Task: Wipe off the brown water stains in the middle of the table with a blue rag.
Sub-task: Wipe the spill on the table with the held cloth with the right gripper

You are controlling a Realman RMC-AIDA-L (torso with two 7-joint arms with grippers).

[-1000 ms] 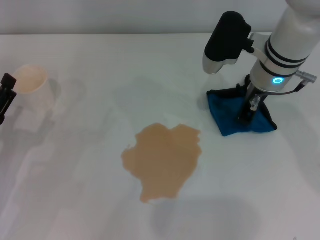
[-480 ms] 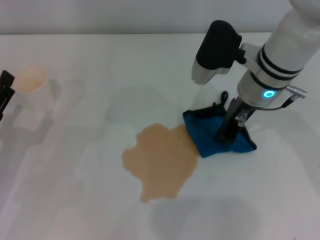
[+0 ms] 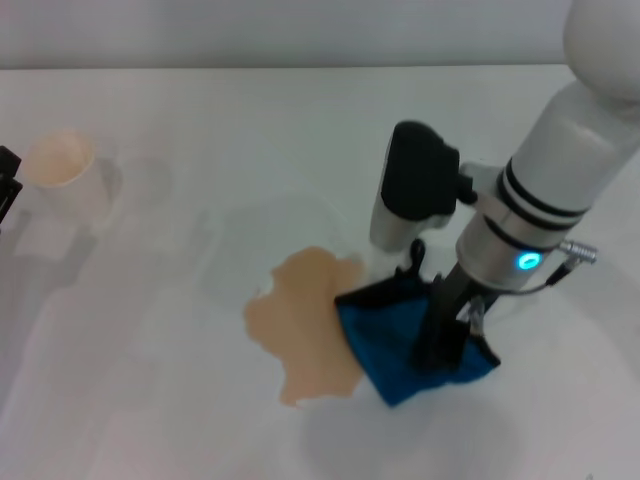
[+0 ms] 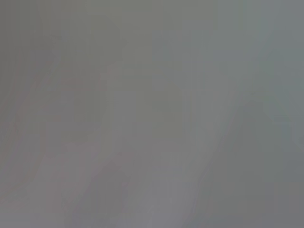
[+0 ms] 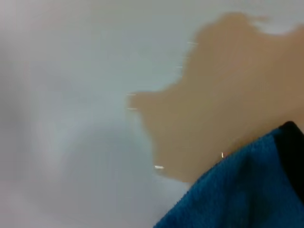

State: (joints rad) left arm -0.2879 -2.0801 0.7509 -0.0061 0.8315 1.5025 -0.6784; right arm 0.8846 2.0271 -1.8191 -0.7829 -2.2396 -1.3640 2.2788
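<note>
Pressing the blue rag [image 3: 415,345] flat onto the table [image 3: 200,120], our right gripper [image 3: 440,345] stands closed on it so it can soak the brown water stains [image 3: 295,320]. The rag overlaps the puddle's three o'clock edge. Our left gripper [image 3: 5,190] idles at nine o'clock by a paper cup [image 3: 65,170]; we cannot tell its opening.

**Three cameras, one shared patch**

The head view looks down and forward across the table [image 3: 150,400] from well above. The right wrist view sits close over the blue rag [image 5: 247,190] and brown water stains [image 5: 228,95], which the head view shows near centre, rag at four o'clock. The left wrist view shows only featureless grey.

You will find no readable text, label, brand, number or sign on anything in these views, neither by the right gripper [image 3: 440,345] nor elsewhere.
</note>
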